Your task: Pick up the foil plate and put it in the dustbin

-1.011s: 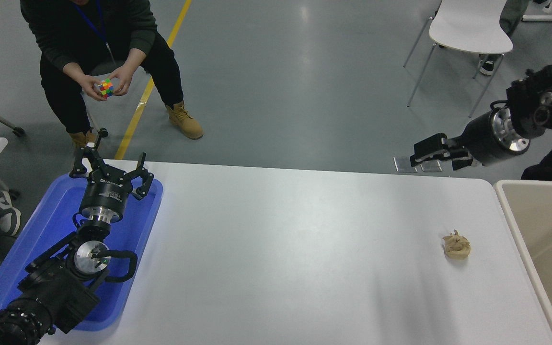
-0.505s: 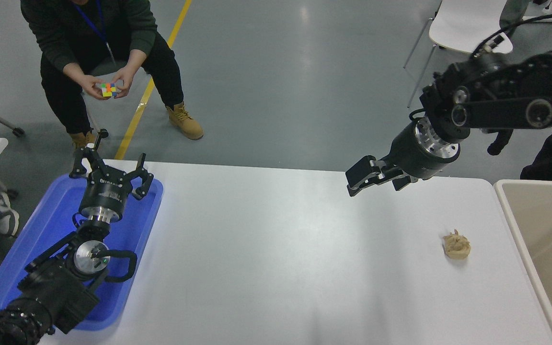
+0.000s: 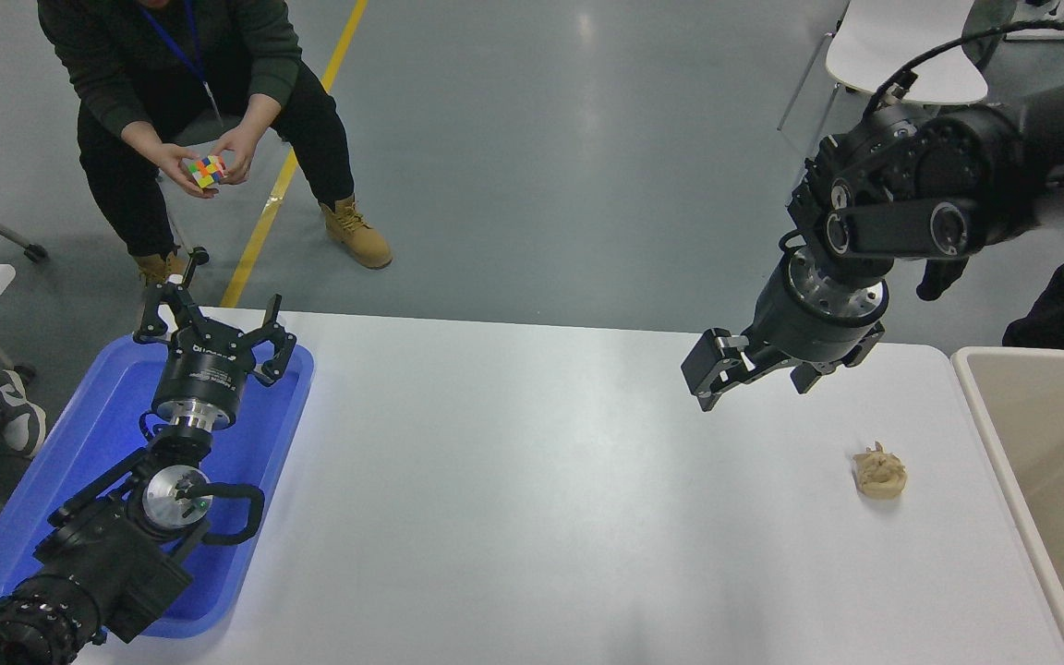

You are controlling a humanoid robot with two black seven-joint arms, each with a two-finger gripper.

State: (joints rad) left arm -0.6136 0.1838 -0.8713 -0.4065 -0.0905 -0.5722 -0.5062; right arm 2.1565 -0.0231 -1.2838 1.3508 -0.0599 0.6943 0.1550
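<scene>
Nearest the camera, at the lower left, the left arm is lying over the blue tray [image 3: 79, 453], its base cut off by the picture's corner, and the left gripper [image 3: 211, 334] is pointing toward the far edge with its fingers spread wide and nothing between them. The tray is sitting on the left end of the white table [image 3: 513, 517], and much of its floor is hidden under that arm. Over on the right, a small tan wad of paper [image 3: 880, 472] is lying alone on the tabletop, near the dustbin [image 3: 1040, 443], which is standing at the table's right end and is being cut off by the right and bottom edges, so only part of its beige inside is showing. No foil plate is showing anywhere on the table, in the tray, or in the visible part of the dustbin. Farther back, the right arm is reaching in from the upper right, and the right gripper [image 3: 726, 369] is hanging above the far right part of the table, left of the wad and clear of it; its fingers are wide apart with nothing between them. Beyond the table, a person is sitting on a seat holding a coloured puzzle cube [image 3: 205, 171] in both hands, and a white chair [image 3: 901, 46] is partly cut off at the top.
</scene>
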